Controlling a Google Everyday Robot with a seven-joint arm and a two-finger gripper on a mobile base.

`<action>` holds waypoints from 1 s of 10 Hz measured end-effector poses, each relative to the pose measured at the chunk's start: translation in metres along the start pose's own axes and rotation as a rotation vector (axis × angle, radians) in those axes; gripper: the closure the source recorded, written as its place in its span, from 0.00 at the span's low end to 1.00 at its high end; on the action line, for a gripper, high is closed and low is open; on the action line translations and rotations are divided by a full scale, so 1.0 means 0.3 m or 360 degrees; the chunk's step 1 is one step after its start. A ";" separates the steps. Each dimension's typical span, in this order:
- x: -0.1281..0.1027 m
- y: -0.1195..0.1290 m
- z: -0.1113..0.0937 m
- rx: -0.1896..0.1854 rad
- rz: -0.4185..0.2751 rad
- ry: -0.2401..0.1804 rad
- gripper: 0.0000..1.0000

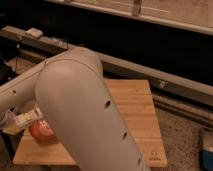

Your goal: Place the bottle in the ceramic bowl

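Camera view was mostly filled by the robot's pale arm [85, 110]. Past it, at the left edge, the gripper [11, 122] held the bottle [28, 118] lying sideways, just above the ceramic bowl's [41, 131] far-left rim on the wooden table [132, 107]. Judged from this, the carry was nearly done; lowering and release remained. The bottle's label print was unreadable

Tool [11, 121] with bottle [29, 117] over ceramic bowl [41, 131]
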 end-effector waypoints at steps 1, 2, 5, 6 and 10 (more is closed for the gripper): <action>-0.009 0.000 0.027 -0.0025 0.0014 0.0009 0.87; 0.000 -0.007 0.057 -0.0055 0.0053 0.0022 0.75; 0.024 -0.020 0.124 -0.0120 0.0136 0.0047 0.47; 0.031 -0.026 0.147 -0.0147 0.0165 0.0050 0.36; 0.069 -0.036 0.202 -0.0203 0.0228 0.0071 0.31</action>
